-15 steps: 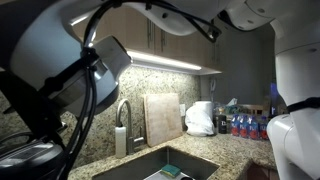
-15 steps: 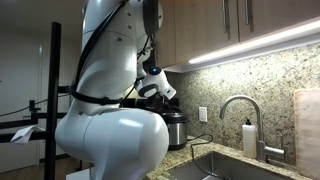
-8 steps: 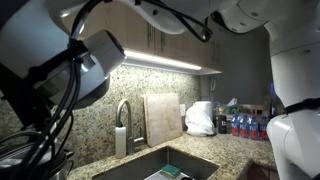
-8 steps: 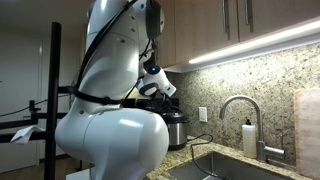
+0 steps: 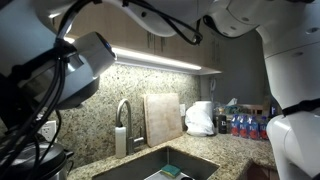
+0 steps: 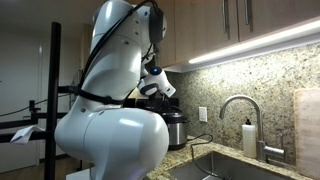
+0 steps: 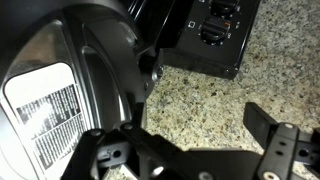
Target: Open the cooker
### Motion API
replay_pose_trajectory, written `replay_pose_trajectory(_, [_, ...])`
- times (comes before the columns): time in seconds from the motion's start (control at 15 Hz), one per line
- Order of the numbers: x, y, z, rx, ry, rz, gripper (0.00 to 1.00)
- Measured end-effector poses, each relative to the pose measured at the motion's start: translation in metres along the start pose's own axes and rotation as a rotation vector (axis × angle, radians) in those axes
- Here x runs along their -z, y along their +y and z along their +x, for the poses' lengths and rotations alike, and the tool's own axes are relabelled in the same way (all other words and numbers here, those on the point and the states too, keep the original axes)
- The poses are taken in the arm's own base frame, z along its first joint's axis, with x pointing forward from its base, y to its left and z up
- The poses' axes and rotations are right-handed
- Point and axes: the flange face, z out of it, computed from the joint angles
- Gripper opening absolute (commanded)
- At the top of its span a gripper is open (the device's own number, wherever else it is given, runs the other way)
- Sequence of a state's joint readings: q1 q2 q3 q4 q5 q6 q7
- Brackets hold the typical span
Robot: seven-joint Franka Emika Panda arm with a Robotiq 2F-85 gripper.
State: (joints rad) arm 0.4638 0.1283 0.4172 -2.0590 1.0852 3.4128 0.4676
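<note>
In the wrist view the cooker (image 7: 60, 90) fills the left side. It is a round dark body with a white label, seen from close by. My gripper (image 7: 190, 145) hangs over the speckled granite counter just right of it, open and empty. One finger (image 7: 108, 152) is close beside the cooker's wall and the other finger (image 7: 275, 135) is far to the right. In an exterior view the cooker (image 6: 176, 128) stands on the counter against the wall, lid down, with my wrist (image 6: 152, 86) just above and to its left. The fingertips are hidden there by my arm.
A black stove panel with round knobs lies on the counter beyond the gripper. A steel sink (image 5: 165, 165) with faucet (image 5: 123, 112), soap bottle (image 5: 120, 140), cutting board (image 5: 163, 118), white bag (image 5: 200, 118) and bottles (image 5: 245, 125) lies further along. Wall cabinets (image 6: 240, 25) hang overhead.
In an exterior view my wrist housing has shifted left and slightly up. In the other exterior view the arm has turned only slightly, and the cooker has not moved.
</note>
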Motion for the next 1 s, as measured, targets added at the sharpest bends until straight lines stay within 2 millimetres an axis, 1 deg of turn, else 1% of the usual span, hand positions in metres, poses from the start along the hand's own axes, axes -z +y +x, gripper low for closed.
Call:
replay_pose_trajectory(0.27, [0.001, -0.001, 0.001, -0.001, 0.002, 0.002, 1.00])
replay_pose_trajectory(0.6, [0.011, -0.011, 0.002, -0.016, 0.012, 0.026, 1.00])
replay_pose_trajectory(1.0, [0.011, -0.003, 0.008, -0.124, 0.023, 0.007, 1.00])
